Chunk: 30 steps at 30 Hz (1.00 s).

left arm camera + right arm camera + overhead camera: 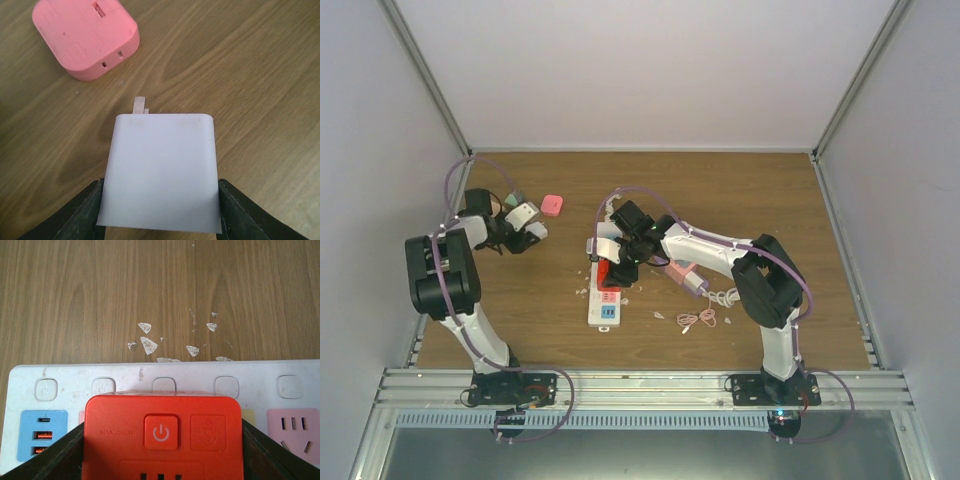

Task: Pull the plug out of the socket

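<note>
A white power strip (250, 377) lies on the wooden table, also in the top view (603, 308). A red plug adapter (163, 432) with a power button sits over the strip's middle sockets; its pins are hidden. My right gripper (162, 440) is shut on the red adapter, one finger on each side, also in the top view (623, 258). My left gripper (161, 205) is at the far left (516, 226), shut on a white plug block (162, 170) held just above the table, its metal pins pointing away.
A pink adapter (85, 35) lies on the table just beyond the white block, also in the top view (552, 205). Small paper scraps (148, 344) lie beside the strip. Coiled pink (698, 320) and white (725, 297) cables lie near the right arm. Enclosure walls surround the table.
</note>
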Each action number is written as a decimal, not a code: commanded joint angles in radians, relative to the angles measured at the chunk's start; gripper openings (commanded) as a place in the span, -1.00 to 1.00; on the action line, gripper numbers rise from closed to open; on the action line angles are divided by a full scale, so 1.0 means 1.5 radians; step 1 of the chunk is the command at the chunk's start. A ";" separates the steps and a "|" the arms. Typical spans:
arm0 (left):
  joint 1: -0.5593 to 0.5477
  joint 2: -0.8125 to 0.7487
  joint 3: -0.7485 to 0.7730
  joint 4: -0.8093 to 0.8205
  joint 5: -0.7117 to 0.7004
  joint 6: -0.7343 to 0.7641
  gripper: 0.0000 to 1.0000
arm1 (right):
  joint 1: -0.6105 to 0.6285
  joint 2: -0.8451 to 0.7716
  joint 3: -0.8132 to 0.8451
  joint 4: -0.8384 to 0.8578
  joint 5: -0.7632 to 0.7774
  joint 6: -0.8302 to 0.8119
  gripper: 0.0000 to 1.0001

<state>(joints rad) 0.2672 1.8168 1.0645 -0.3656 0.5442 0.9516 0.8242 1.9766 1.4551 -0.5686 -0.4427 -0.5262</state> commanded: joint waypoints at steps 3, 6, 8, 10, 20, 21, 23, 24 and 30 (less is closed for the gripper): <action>-0.023 0.041 0.034 0.048 -0.053 -0.058 -0.24 | -0.007 0.010 -0.006 -0.083 0.022 0.029 -0.80; -0.034 0.050 0.033 0.057 -0.063 -0.063 -0.20 | -0.007 0.010 -0.007 -0.084 0.022 0.029 -0.80; -0.040 0.057 0.037 0.053 -0.063 -0.064 -0.16 | -0.007 0.010 -0.007 -0.084 0.022 0.029 -0.80; -0.045 0.059 0.040 0.046 -0.061 -0.063 -0.11 | -0.007 0.010 -0.007 -0.084 0.022 0.028 -0.80; -0.062 0.059 0.054 0.003 -0.051 -0.068 0.50 | -0.006 0.008 -0.006 -0.084 0.021 0.028 -0.80; -0.062 0.054 0.055 -0.002 -0.046 -0.066 0.55 | -0.006 0.008 -0.007 -0.084 0.021 0.028 -0.80; -0.062 0.035 0.054 -0.021 -0.026 -0.047 0.68 | -0.006 0.007 -0.006 -0.083 0.021 0.027 -0.80; -0.063 0.022 0.051 -0.030 -0.007 -0.041 0.75 | -0.006 0.008 -0.006 -0.084 0.023 0.027 -0.80; -0.099 -0.029 0.042 -0.109 0.043 -0.042 0.82 | -0.007 0.007 -0.008 -0.077 0.028 0.023 -0.80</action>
<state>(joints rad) 0.1658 1.8484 1.1278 -0.4446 0.5220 0.8791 0.8242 1.9766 1.4555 -0.5682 -0.4423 -0.5262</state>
